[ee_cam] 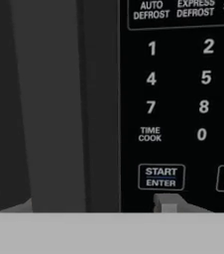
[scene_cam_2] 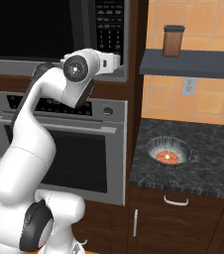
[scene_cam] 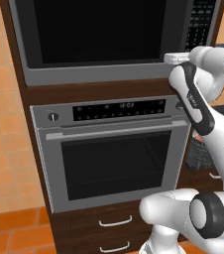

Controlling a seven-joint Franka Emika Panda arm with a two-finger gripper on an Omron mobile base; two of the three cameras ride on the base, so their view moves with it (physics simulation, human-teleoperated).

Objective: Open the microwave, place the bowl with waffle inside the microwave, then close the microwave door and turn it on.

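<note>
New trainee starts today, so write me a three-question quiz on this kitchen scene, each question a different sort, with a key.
1. True or false: the bowl with waffle sits inside the microwave.
2. Multiple choice: in the hand view, which keypad button lies just above the gripper? A) AUTO DEFROST B) START ENTER C) TIME COOK
3. Fill in: the brown canister stands on the ____ above the counter.

Key
1. False: it rests on the dark counter, right of the silver oven.
2. B
3. shelf
</note>
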